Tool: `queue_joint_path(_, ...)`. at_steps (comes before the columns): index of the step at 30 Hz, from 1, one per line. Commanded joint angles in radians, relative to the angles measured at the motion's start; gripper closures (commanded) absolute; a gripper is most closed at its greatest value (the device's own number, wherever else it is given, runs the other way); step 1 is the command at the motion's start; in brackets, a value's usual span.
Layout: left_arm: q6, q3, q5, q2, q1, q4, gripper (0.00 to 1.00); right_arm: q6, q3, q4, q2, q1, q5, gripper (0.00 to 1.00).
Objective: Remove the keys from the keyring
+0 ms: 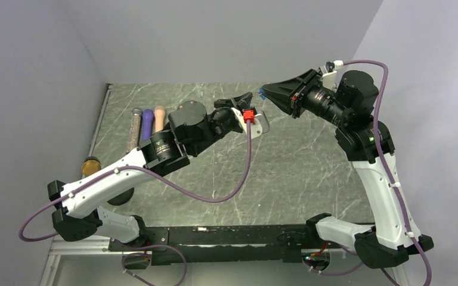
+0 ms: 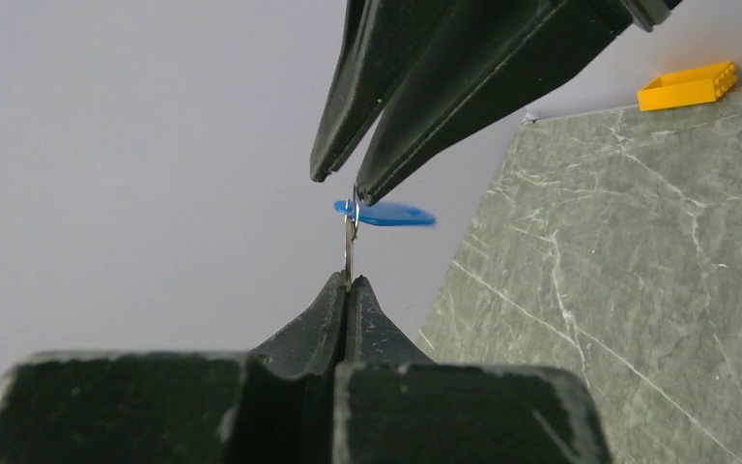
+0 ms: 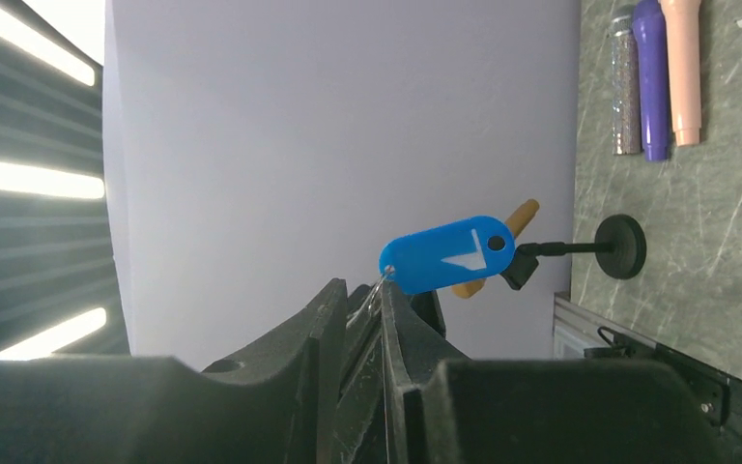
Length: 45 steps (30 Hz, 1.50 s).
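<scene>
The key, a bright blue tag (image 3: 449, 254), hangs from a thin silvery keyring (image 2: 349, 246) held in the air between both grippers. It shows as a blue speck in the top view (image 1: 261, 92). My left gripper (image 2: 348, 280) is shut on the lower edge of the ring, which stands edge-on above its tips; it also shows in the top view (image 1: 249, 98). My right gripper (image 3: 359, 287) comes in from the opposite side, its jaws a little apart. The ring's upper end lies by one of its fingertips (image 2: 365, 196), beside the blue tag (image 2: 386, 213).
Three cylinders, glittery brown, purple and peach (image 1: 147, 122), lie at the table's back left. A yellow block (image 2: 688, 85) sits at a far table edge. A black round-based stand (image 3: 621, 246) stands by the left edge. Grey walls close in the table.
</scene>
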Motion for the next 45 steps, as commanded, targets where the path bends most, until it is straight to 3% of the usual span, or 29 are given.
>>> queue_joint_path(1, 0.017, 0.048, -0.03, 0.011, -0.006, 0.02, 1.0, -0.011, 0.043, -0.032, -0.001, 0.004, -0.051, 0.76)
queue_joint_path(9, 0.022, 0.075, -0.04, 0.034, -0.011, 0.015, 1.0, -0.019, 0.028, -0.042, -0.005, 0.004, -0.07, 0.76)
queue_joint_path(26, 0.002, 0.082, -0.032, 0.012, -0.026, -0.001, 1.0, -0.073, 0.081, -0.108, 0.009, 0.004, -0.042, 1.0)
queue_joint_path(45, -0.121, 0.181, 0.076, -0.019, -0.026, -0.121, 1.0, -0.266, 0.04, -0.135, -0.024, 0.005, -0.072, 1.0)
